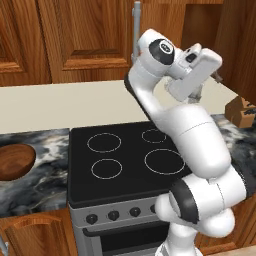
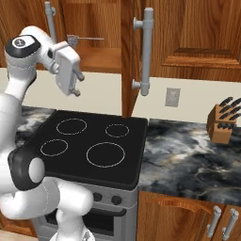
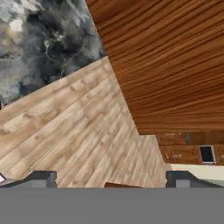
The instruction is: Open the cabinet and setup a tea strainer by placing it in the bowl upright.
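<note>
The cabinet (image 2: 127,52) stands open. The tea strainer (image 2: 73,39) rests on its shelf near the front edge, ready for retrieval. The gripper (image 2: 75,84) is held below with fingers spread. The bowl (image 1: 14,161) waits at the counter's left edge.

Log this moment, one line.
cabinet: right door open | tea strainer: on shelf | pincer: open, empty | bowl: on counter, empty

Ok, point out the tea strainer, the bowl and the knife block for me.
tea strainer (image 2: 73,40), right base view, on its mesh basket.
bowl (image 1: 15,161), left base view, on its inner surface.
knife block (image 2: 221,128), right base view, on its wooden front.
</note>
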Available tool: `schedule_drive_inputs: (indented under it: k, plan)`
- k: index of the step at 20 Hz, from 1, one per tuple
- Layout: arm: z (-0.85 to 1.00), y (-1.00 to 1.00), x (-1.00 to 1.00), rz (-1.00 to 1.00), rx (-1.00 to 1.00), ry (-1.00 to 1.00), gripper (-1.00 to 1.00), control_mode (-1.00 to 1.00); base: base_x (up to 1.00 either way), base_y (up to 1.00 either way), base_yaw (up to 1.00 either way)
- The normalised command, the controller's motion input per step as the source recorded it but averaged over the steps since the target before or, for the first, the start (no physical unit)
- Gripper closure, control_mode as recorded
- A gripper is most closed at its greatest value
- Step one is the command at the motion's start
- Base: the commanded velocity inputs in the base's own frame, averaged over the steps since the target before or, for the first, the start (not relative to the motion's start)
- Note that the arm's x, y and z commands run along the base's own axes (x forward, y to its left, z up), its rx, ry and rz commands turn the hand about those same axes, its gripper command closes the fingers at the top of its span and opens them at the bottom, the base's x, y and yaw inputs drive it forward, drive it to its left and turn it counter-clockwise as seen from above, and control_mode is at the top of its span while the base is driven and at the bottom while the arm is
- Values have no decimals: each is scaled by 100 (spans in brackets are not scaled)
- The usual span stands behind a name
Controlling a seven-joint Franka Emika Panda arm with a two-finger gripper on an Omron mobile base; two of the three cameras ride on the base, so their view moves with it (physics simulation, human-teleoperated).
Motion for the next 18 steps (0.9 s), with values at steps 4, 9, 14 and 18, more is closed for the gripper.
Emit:
schedule_drive_inputs:
  k: [4, 9, 14, 18]
  plan:
    - [-62, 56, 8, -26, 80, -35, -100, -100, 0, 0, 0]
    - [-71, 31, 0, -12, 81, -32, -100, -100, 0, 0, 0]
    - [-38, 10, -5, 23, 45, -37, -100, -100, 0, 0, 0]
    - [-3, 42, -13, 33, 0, -40, -100, -100, 0, 0, 0]
